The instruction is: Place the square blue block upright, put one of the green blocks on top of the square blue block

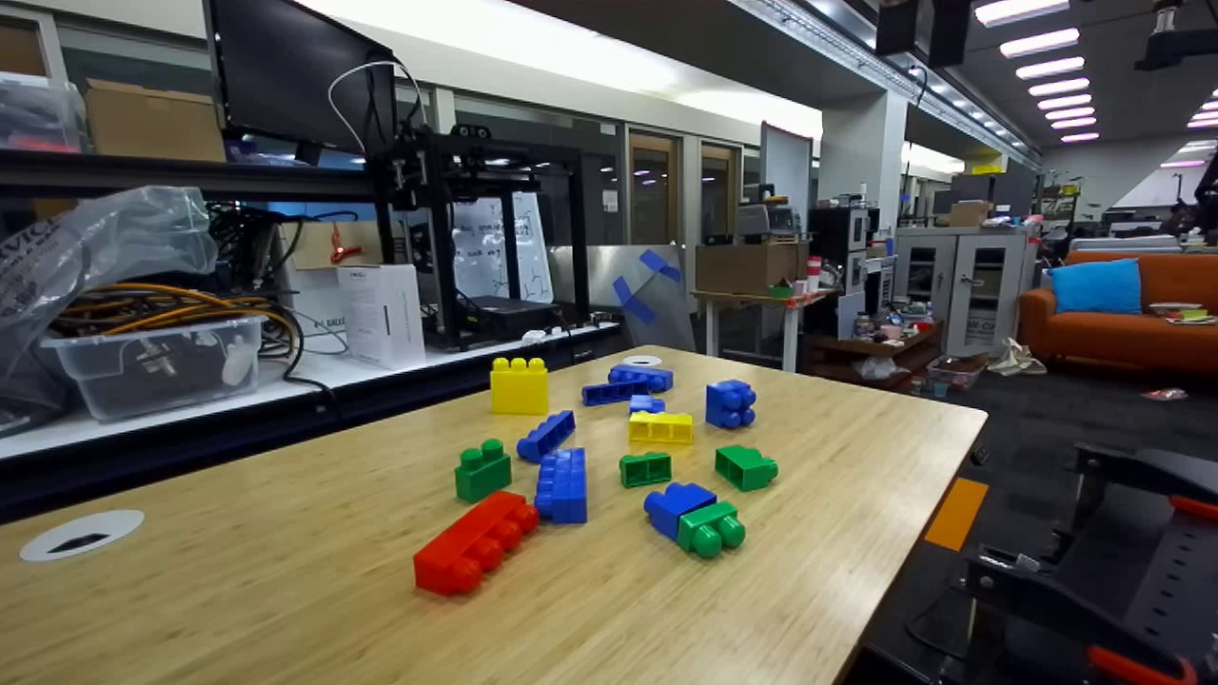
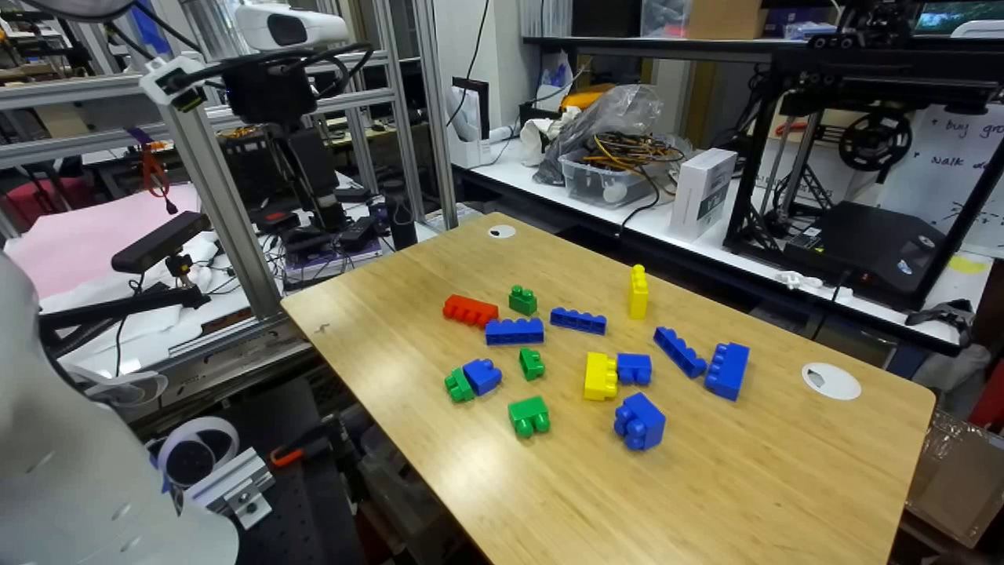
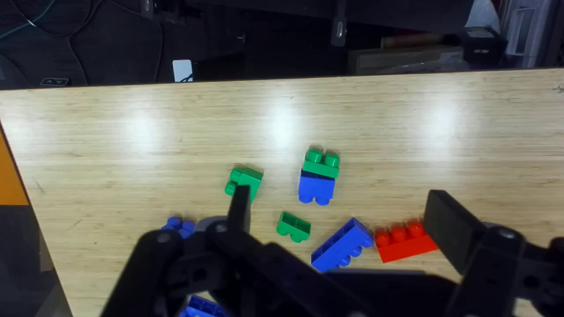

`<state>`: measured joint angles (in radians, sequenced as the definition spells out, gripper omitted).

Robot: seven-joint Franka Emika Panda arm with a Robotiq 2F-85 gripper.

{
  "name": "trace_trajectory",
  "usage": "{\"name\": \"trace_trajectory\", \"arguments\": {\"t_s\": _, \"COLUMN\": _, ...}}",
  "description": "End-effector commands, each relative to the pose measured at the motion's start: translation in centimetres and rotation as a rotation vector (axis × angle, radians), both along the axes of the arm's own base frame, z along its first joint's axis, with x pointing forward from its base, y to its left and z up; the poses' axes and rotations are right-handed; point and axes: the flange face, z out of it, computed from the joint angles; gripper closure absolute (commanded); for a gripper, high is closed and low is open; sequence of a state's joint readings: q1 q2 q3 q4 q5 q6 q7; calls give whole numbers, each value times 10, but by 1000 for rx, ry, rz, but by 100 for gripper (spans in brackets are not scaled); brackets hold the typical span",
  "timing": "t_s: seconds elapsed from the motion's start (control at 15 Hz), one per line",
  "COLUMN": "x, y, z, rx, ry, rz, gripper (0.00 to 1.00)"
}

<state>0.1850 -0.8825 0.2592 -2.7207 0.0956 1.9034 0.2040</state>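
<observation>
Wrist view: the gripper (image 3: 340, 213) hangs above the table (image 3: 396, 114), its jaws spread wide apart.
Square blue block (image 2: 641, 422): on its side on the table in both exterior views, studs pointing sideways, near a yellow brick (image 2: 599, 377); partly hidden by the gripper in the wrist view.
Green block (image 2: 532, 364): tipped on its side, between a long blue brick (image 1: 564, 487) and a chunkier green brick (image 1: 745, 468).
Red brick (image 1: 469, 542): on its side, just beside the long blue brick.
</observation>
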Motion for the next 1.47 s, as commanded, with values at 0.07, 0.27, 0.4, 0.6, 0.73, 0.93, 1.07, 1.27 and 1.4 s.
{"name": "trace_trajectory", "arguments": {"t_s": 0.07, "x": 11, "y": -7, "z": -1, "rx": 7, "ry": 1, "rz": -15, "gripper": 0}}
{"name": "trace_trajectory", "arguments": {"t_s": 0.27, "x": 23, "y": -17, "z": 1, "rx": 28, "ry": -13, "rz": -13, "gripper": 0}}
{"name": "trace_trajectory", "arguments": {"t_s": 0.4, "x": 32, "y": -25, "z": 1, "rx": 36, "ry": -9, "rz": -22, "gripper": 0}}
{"name": "trace_trajectory", "arguments": {"t_s": 0.6, "x": 0, "y": 0, "z": 1, "rx": 0, "ry": 1, "rz": 0, "gripper": 0}}
{"name": "trace_trajectory", "arguments": {"t_s": 0.73, "x": 1, "y": -1, "z": 1, "rx": 1, "ry": -4, "rz": -2, "gripper": 0}}
{"name": "trace_trajectory", "arguments": {"t_s": 0.93, "x": 6, "y": -6, "z": 0, "rx": 8, "ry": -2, "rz": -16, "gripper": 0}}
{"name": "trace_trajectory", "arguments": {"t_s": 1.07, "x": 6, "y": -6, "z": 0, "rx": 9, "ry": -2, "rz": -16, "gripper": 0}}
{"name": "trace_trajectory", "arguments": {"t_s": 1.27, "x": 6, "y": -6, "z": 0, "rx": 9, "ry": -1, "rz": -16, "gripper": 0}}
{"name": "trace_trajectory", "arguments": {"t_s": 1.4, "x": 19, "y": -13, "z": 3, "rx": 16, "ry": -11, "rz": -27, "gripper": 0}}
